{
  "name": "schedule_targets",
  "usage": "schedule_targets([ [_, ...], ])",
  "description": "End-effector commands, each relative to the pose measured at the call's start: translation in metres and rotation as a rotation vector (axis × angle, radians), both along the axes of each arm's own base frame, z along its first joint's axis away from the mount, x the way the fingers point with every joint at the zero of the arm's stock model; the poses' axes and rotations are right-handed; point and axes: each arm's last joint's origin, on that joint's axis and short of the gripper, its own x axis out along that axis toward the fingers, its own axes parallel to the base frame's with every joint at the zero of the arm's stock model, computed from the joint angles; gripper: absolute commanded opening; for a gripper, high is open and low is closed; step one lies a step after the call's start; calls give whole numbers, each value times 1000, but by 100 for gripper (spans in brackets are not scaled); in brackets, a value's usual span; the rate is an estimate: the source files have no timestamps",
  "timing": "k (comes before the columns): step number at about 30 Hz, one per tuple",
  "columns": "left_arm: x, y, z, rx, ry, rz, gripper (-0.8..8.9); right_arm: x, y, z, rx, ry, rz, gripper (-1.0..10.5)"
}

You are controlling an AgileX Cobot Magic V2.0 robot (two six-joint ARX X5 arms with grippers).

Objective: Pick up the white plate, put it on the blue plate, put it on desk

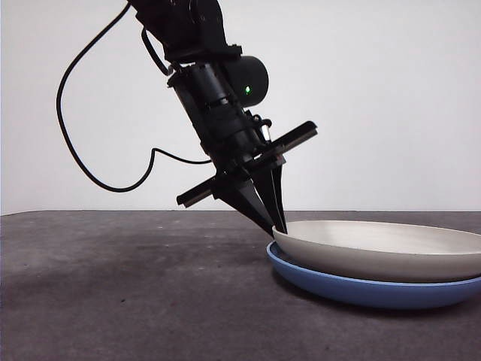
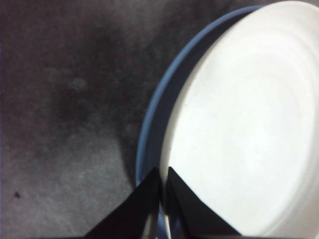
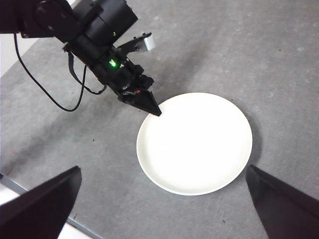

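Note:
The white plate (image 1: 383, 248) lies on top of the blue plate (image 1: 361, 291) on the desk (image 1: 113, 286), right of the middle. My left gripper (image 1: 278, 226) reaches down at a slant to the white plate's left rim. In the left wrist view its jaws are shut on the white plate's (image 2: 244, 124) rim, with the blue plate's rim (image 2: 149, 114) showing just outside it. My right gripper (image 3: 163, 168) is open and empty, high above the white plate (image 3: 194, 142). The blue plate is hidden under it in that view.
A black cable (image 1: 83, 162) hangs in a loop behind the left arm. In the right wrist view the desk's edge (image 3: 35, 194) runs near the left arm's side.

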Motion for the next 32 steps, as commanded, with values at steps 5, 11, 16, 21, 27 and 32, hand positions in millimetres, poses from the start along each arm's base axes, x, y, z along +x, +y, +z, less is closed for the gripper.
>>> schedule_targets([
  [5,4,-8,0,-25,-26,-15,20,-1,0,5,-2,-26,4,584],
  [11,4,-8,0,-25,-27,-16,31,-1,0,5,-4,-27,5,584],
  [16,3,-8,1,-24,-34,-34,119,-1,0,5,-4,-27,5,584],
  [21,5,-10,10,-33,-53,-44,271,-1,0,5,-4,-27,5,584],
  [27,8,-12,24,-42,-85,-75,504,-1,0,5,-4,-27,5,584],
  [32,8,-11,39,-32,-96,-101,569,-1,0,5,-4,-27,4,584],
])
